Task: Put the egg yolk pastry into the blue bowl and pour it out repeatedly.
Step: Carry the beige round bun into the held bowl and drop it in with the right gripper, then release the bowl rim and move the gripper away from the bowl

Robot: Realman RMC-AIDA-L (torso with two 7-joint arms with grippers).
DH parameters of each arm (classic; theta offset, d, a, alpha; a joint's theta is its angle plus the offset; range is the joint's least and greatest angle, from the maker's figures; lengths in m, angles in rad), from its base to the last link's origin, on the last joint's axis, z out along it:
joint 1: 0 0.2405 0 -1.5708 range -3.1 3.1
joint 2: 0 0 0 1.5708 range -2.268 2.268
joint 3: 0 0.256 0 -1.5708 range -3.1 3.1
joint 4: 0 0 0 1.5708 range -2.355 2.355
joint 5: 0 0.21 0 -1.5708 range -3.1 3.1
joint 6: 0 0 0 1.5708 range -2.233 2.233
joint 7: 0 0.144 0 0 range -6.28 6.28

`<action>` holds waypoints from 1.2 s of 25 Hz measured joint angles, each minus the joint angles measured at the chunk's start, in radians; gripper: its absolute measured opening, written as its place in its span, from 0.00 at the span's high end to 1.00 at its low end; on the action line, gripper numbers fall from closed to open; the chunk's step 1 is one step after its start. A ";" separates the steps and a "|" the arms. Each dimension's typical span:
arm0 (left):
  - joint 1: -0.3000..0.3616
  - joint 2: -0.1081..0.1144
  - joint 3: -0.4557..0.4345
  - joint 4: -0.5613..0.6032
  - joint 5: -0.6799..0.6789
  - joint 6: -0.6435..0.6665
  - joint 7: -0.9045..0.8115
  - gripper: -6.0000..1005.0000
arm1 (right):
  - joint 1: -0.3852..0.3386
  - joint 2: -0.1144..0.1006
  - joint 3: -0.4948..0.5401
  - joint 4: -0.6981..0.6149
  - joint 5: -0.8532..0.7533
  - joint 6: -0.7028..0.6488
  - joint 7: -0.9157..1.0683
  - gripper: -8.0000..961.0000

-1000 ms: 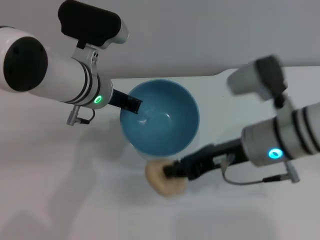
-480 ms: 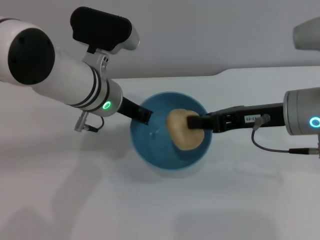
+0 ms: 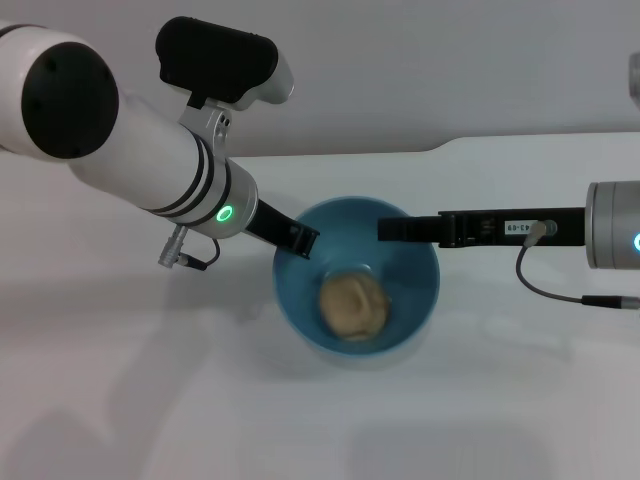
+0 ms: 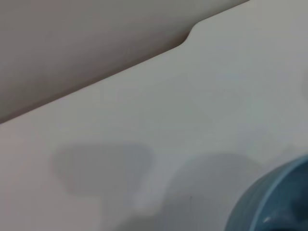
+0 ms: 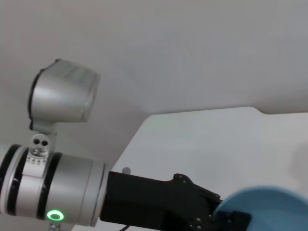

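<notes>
Now the left gripper (image 3: 303, 240) fingers clamp the blue bowl (image 3: 420, 300) rim, while the right gripper (image 3: 385, 230) fingers, empty above the egg yolk pastry (image 3: 353, 305), cannot be judged.

— Where is your left arm sitting?

— It is reaching in from the far left, its white forearm slanting toward the middle with a green ring light glowing at the wrist. Your left gripper (image 3: 300, 240) is closing on the left rim of the blue bowl (image 3: 425, 300), its black fingers pinching that edge.

— And your right arm?

— It is stretching in level from the right. Your right gripper (image 3: 385, 229) is hanging over the far side of the bowl, holding nothing. Whether its fingers are parted is not something you are seeing here; they are showing as one dark bar.
</notes>
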State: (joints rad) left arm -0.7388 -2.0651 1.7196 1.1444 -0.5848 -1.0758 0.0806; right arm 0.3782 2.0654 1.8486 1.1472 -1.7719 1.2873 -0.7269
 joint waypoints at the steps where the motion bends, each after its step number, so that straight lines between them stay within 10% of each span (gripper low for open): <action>1: -0.002 0.000 0.000 0.001 -0.004 -0.003 0.000 0.98 | 0.001 -0.001 0.003 -0.003 -0.002 0.000 0.000 0.85; 15: 0.003 0.001 0.031 -0.003 -0.004 -0.001 0.001 0.96 | -0.066 0.002 0.184 0.025 0.054 -0.015 -0.048 0.81; 30: -0.005 -0.005 0.130 -0.065 -0.004 -0.007 -0.007 0.90 | -0.189 0.009 0.198 -0.035 0.048 -0.330 -0.232 0.81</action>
State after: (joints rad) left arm -0.7441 -2.0699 1.8501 1.0793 -0.5892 -1.0828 0.0733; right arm 0.1888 2.0739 2.0462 1.1119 -1.7234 0.9569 -0.9585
